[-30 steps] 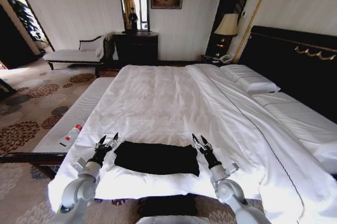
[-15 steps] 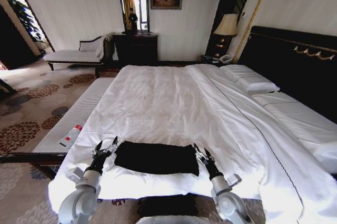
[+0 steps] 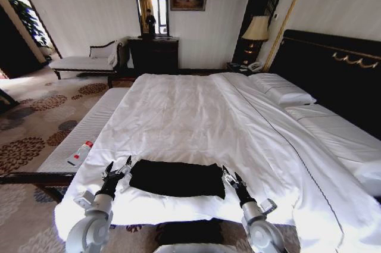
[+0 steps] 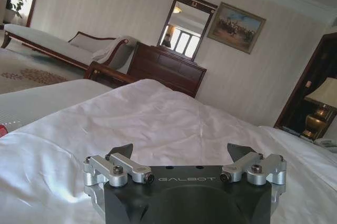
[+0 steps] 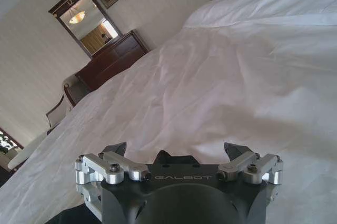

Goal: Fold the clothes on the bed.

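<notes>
Both grippers are open beside the folded black T-shirt (image 3: 177, 178).

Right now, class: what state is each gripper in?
Left gripper: open, empty, beside the black T-shirt.
Right gripper: open, empty, at its other end.

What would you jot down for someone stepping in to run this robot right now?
Left gripper: open, empty, beside the left end of the black soft-fabric T-shirt.
Right gripper: open, empty, by the shirt's right end.
The shirt lies as a flat, narrow rectangle near the side edge of the large white-sheeted bed.
Done: it looks already folded.
Left: possibly another fold; neither gripper holds it.
</notes>
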